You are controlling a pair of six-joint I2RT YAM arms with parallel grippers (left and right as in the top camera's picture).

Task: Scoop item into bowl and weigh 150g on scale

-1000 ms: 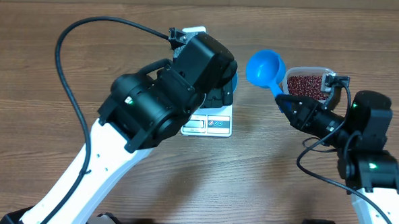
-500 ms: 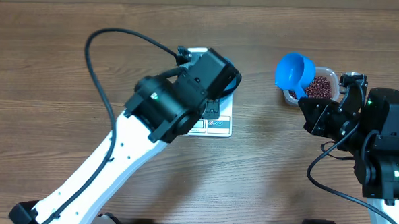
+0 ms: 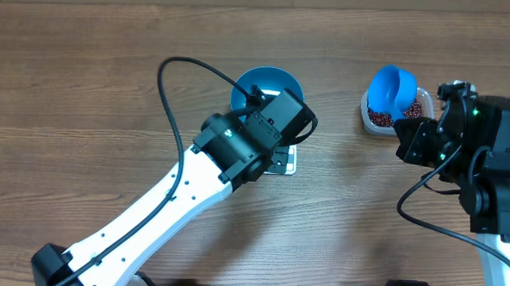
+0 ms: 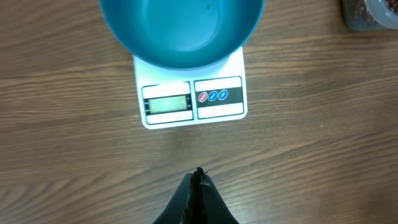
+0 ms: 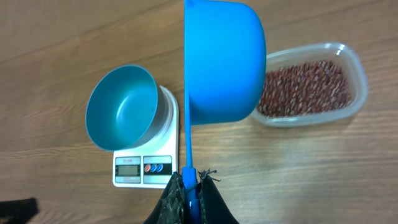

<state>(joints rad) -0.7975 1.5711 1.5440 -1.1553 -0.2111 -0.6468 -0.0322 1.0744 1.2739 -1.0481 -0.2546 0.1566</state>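
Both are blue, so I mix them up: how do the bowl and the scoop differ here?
The bowl rests on the scale; the scoop is held in the air. The scoop has a long handle; the bowl has none. Both are round and blue.

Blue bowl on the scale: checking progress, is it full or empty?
Empty: the deep round blue bowl shows a bare blue inside in both wrist views, no heap in it.
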